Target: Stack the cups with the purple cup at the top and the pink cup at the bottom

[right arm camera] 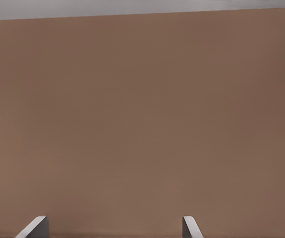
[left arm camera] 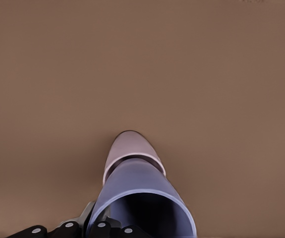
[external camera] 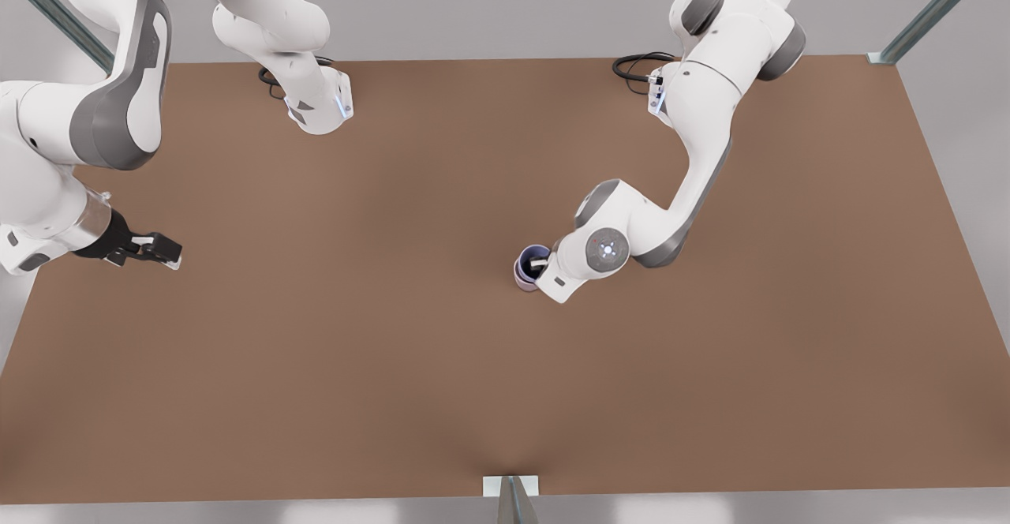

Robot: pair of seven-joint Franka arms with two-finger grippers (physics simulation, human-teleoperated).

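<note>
**Purple cup nested in pink cup, left gripper at its rim**

In the front view, the left gripper [external camera: 540,263] sits at the cups near the table's middle, toward the front view's right. There the purple cup [external camera: 529,260] shows as a dark-mouthed ring with the pink cup [external camera: 521,281] as a pale edge beneath it, the arm's wrist covering their right side. The left wrist view gives what the front view cannot: the purple cup [left arm camera: 142,198] stands inside the pink cup [left arm camera: 130,148], whose base rests on the brown table [left arm camera: 221,89]. The gripper's black finger mounts [left arm camera: 78,229] lie against the purple cup's rim; whether the fingers pinch the wall cannot be told.

The right gripper [external camera: 162,252] waits over the table's edge at the front view's left, well apart from the cups. In the right wrist view its 2 fingertips [right arm camera: 35,227] are spread wide over bare table [right arm camera: 142,124], holding nothing.
</note>
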